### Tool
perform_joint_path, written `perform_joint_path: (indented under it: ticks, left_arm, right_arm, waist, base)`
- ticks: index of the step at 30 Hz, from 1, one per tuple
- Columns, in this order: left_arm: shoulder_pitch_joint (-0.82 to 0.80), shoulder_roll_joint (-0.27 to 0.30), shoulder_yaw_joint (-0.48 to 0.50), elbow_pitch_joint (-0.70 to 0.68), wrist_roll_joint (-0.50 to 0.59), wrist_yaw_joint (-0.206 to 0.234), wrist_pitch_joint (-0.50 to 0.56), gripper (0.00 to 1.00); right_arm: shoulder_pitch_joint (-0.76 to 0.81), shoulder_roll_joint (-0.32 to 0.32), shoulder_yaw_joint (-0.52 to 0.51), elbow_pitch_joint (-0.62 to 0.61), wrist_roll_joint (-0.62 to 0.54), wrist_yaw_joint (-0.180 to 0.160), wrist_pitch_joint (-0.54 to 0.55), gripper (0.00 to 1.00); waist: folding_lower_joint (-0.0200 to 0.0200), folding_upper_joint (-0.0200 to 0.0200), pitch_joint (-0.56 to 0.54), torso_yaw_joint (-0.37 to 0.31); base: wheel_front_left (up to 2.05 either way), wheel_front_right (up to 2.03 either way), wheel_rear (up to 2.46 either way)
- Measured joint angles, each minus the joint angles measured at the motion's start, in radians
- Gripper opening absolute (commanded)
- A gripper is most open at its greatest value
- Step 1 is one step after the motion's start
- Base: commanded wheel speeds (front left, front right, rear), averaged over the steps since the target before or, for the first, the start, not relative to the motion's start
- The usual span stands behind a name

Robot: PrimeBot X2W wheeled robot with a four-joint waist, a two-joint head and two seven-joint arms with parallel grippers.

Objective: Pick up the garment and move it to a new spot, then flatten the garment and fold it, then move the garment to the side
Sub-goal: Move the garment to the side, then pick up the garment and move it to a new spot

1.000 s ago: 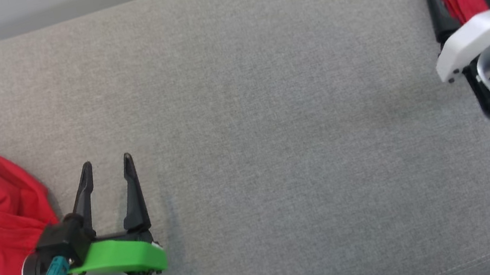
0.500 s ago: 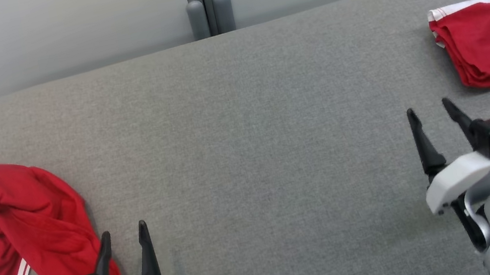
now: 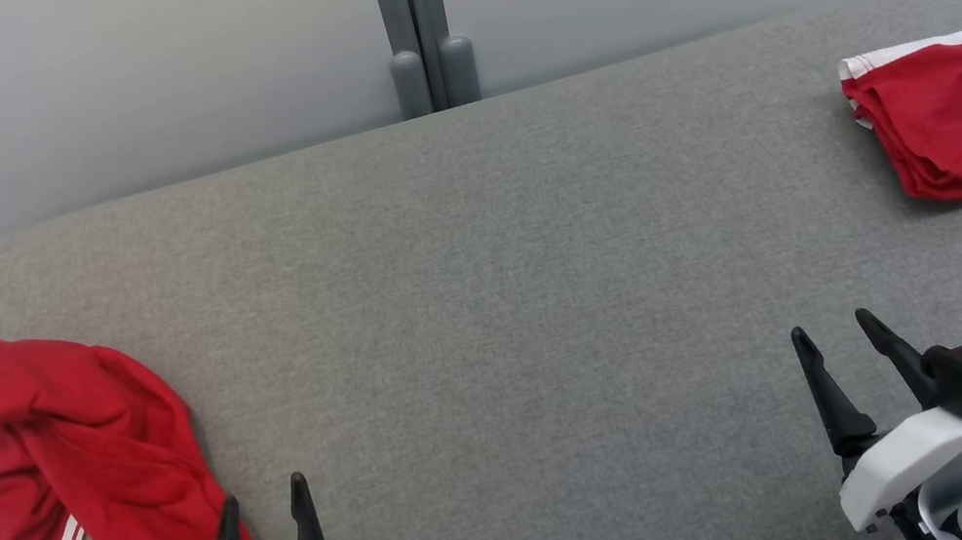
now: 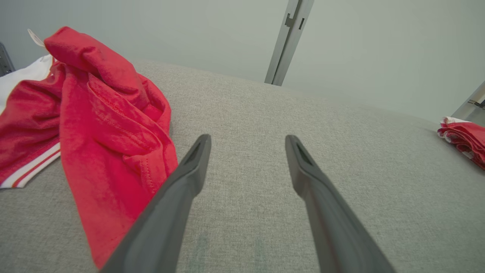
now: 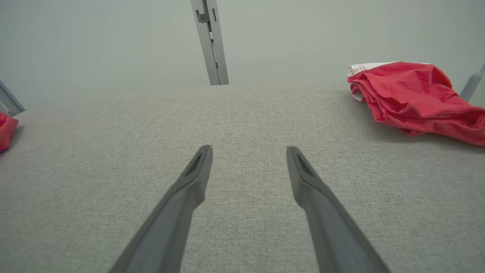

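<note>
A folded red garment [image 3: 959, 116] with a white band lies flat at the far right of the grey padded surface [image 3: 494, 287]; it also appears in the right wrist view [image 5: 409, 94] and the left wrist view [image 4: 464, 138]. A crumpled red and white garment [image 3: 77, 450] sits in a heap at the left [image 4: 106, 113]. My left gripper [image 3: 263, 491] is open just right of the heap, its fingers empty [image 4: 247, 138]. My right gripper [image 3: 830, 324] is open and empty too [image 5: 248, 148], well short of the folded garment.
A pale wall with a grey metal post [image 3: 411, 15] runs behind the surface's rounded far edge. Bare grey fabric stretches between the two garments.
My right gripper has drawn back from the folded garment toward the near edge, leaving it lying on the surface. The head camera has tilted up, so the whole view has shifted.
</note>
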Motion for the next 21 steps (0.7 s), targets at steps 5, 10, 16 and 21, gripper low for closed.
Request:
perform_joint_path:
  ticks: [5,10,16,21]
  left_arm:
    - [0.004,0.0,-0.005,0.0,-0.002,0.004,0.0,1.0]
    - [0.004,0.0,-0.012,0.0,-0.003,0.006,0.0,1.0]
    - [0.004,0.0,-0.017,-0.001,-0.004,0.009,0.0,1.0]
    - [0.002,-0.001,-0.03,0.002,-0.007,0.01,0.0,1.0]
  right_arm:
    - [0.004,0.0,0.006,-0.023,-0.013,0.0,0.0,1.0]
    - [0.006,0.0,0.01,-0.033,-0.013,0.0,0.0,1.0]
    - [0.009,0.0,0.013,-0.04,-0.017,0.0,0.0,1.0]
    - [0.016,0.0,0.004,-0.044,-0.017,0.0,0.0,1.0]
  waist:
    - [0.0,0.0,-0.003,-0.003]
    - [0.0,0.0,-0.004,-0.002]
    - [0.0,0.0,-0.004,0.004]
    - [0.0,0.0,-0.006,0.025]
  base:
    - [0.0,0.0,0.0]
    - [0.0,0.0,0.0]
    - [0.0,0.0,0.0]
    - [0.0,0.0,0.0]
